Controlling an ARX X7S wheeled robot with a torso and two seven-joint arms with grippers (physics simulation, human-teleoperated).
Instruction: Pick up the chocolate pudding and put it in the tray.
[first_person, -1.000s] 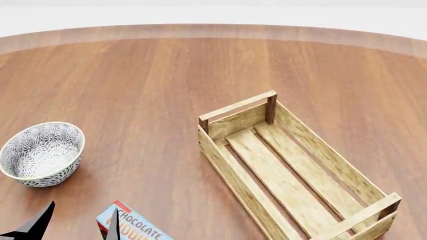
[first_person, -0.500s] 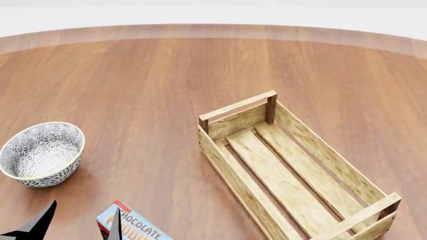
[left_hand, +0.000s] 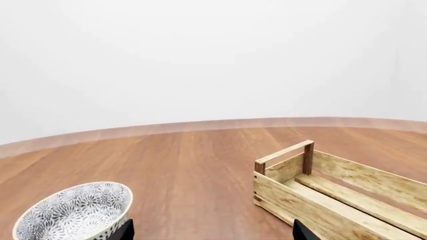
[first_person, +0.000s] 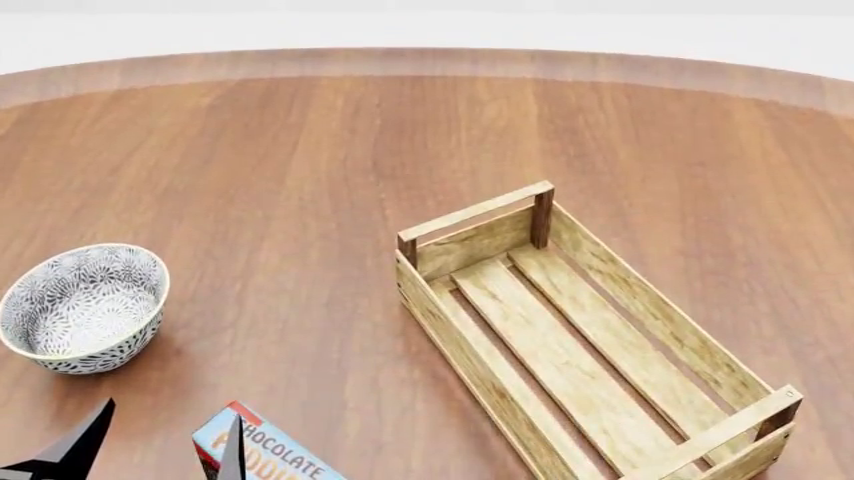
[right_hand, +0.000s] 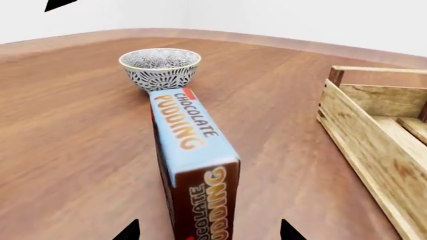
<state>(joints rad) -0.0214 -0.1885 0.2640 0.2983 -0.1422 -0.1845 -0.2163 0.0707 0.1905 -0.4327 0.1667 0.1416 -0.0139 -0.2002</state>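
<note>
The chocolate pudding (right_hand: 193, 150) is a light-blue carton with orange lettering and brown ends, standing on its long narrow side on the table. At the head view's bottom edge its near end is cut off. My right gripper (right_hand: 208, 233) is open, one black fingertip on each side of the carton's near end, with gaps to both. The right gripper is out of the head view. My left gripper (first_person: 171, 442) is open and holds nothing, near the carton's far corner. The tray (first_person: 470, 352) is a light-wood slatted crate at the right, also seen as the tray (right_hand: 363, 145) and the tray (left_hand: 313, 210).
A grey-white patterned bowl (first_person: 83, 308) stands left of the carton; it shows as the bowl (right_hand: 160, 66) just beyond the carton's far end and as the bowl (left_hand: 73, 215) beside a left fingertip. The round wooden table (first_person: 307, 170) curves away at the back.
The left gripper's outer fingertip has crept very slightly up and to the right in the head view. The carton, bowl and tray have not moved.
</note>
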